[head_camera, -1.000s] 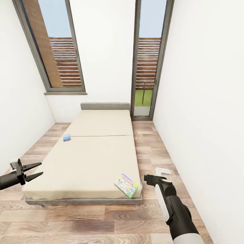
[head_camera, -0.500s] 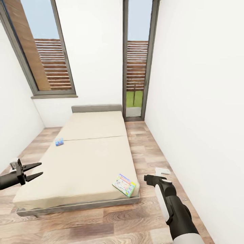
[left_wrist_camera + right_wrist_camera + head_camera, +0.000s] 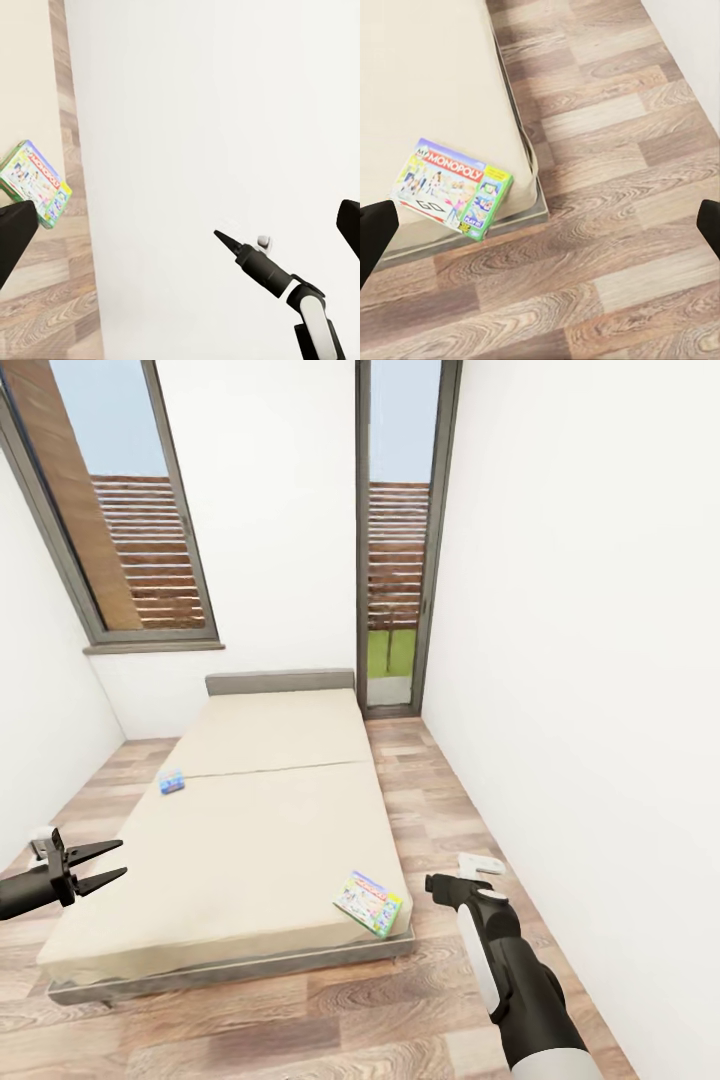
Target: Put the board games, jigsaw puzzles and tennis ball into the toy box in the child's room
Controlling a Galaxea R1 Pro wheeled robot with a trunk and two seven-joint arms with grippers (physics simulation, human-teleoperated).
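Head view looks down the length of the bed point(image 3: 250, 830), its grey headboard point(image 3: 280, 682) against the far wall between a window point(image 3: 120, 530) and a narrow glass door point(image 3: 395, 540). Two board games lie on the beige mattress: a green-and-white box point(image 3: 369, 904) at the near right corner, close to the edge, and a small blue box point(image 3: 171, 782) at the left edge, farther up. They are well apart.

At the left of this view the left gripper point(image 3: 95, 866) hangs over the floor just beside the bed, its fingers spread and grasping nothing. The right gripper point(image 3: 432, 882) sits over the wood floor point(image 3: 450, 800) beside the near right corner, near the green-and-white box; from here I cannot tell how its fingers stand.

Right wrist view shows that same box point(image 3: 454, 187) flat on the mattress corner, printed "MONOPOLY", with dark fingers point(image 3: 375, 229) at both edges of the frame, wide apart and empty. Left wrist view catches the box point(image 3: 35, 182) beside the white wall.
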